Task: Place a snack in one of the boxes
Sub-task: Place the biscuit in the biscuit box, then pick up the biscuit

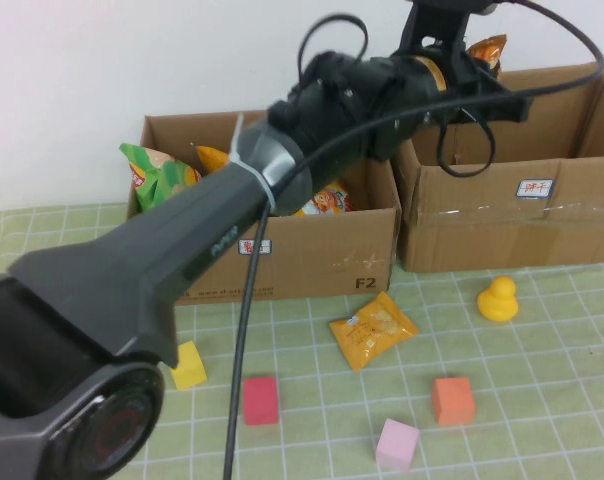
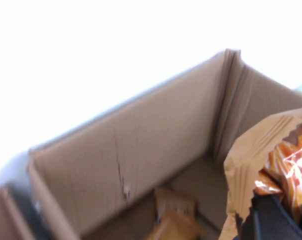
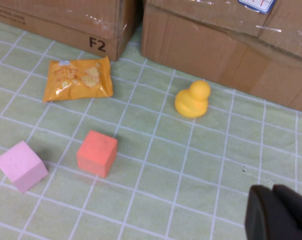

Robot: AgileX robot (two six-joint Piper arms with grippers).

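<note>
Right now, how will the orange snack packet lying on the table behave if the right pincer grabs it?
The orange foil snack packet looks puffy, so probably light and floppy. Its glossy film may slip. The right pincer looks shut.

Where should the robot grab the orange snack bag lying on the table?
The orange snack bag lies flat on the table, so probably from above, pinching a crimped end edge. The shut right gripper hovers nearby. The left gripper holds another snack packet over the right box.
</note>
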